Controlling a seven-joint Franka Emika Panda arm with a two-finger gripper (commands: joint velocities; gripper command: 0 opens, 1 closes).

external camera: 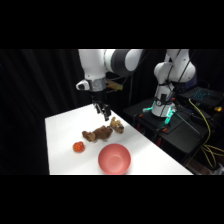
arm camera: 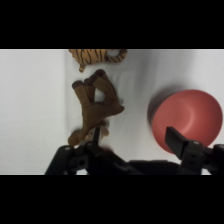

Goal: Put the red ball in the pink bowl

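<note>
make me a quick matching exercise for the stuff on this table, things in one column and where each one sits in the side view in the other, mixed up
Things:
1. red ball
2. pink bowl
3. brown plush toy
4. gripper

Places in the side view:
A. nearest the table's front edge
B. above the table, over its far part
C. left of the bowl, near the table's left edge
D. lying between the ball and the striped toy

Right pairs: 1-C, 2-A, 3-D, 4-B
</note>
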